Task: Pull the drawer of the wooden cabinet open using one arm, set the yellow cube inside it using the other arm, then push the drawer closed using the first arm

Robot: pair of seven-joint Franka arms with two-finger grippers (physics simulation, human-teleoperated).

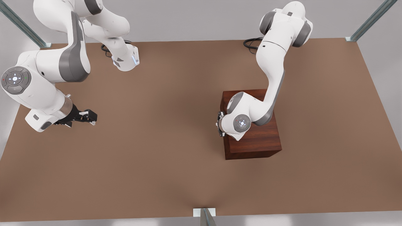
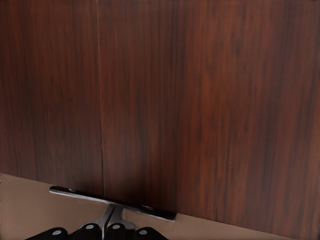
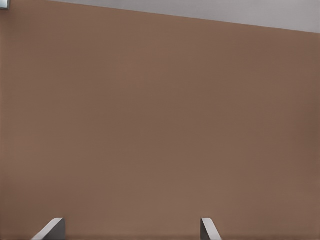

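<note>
The wooden cabinet [image 1: 254,138] stands on the table toward the front view's right. Its drawer [image 2: 145,150] sits flush with the dark front face, a thin seam running beside it. My left gripper [image 1: 220,125] is pressed against that face, and its fingertips [image 2: 111,219] are shut beside the drawer's thin silver handle [image 2: 150,210]. Far off at the front view's left, my right gripper [image 1: 90,117] hangs low over the bare table. Its grey fingertips [image 3: 54,227] stand wide apart with nothing between them. The yellow cube is out of view.
The brown table [image 1: 163,131] stretches between the two arms. The arm bases and their black cables [image 1: 251,44] sit at the far edge. Metal frame posts [image 1: 205,216] stand at the corners and at the middle of the near edge.
</note>
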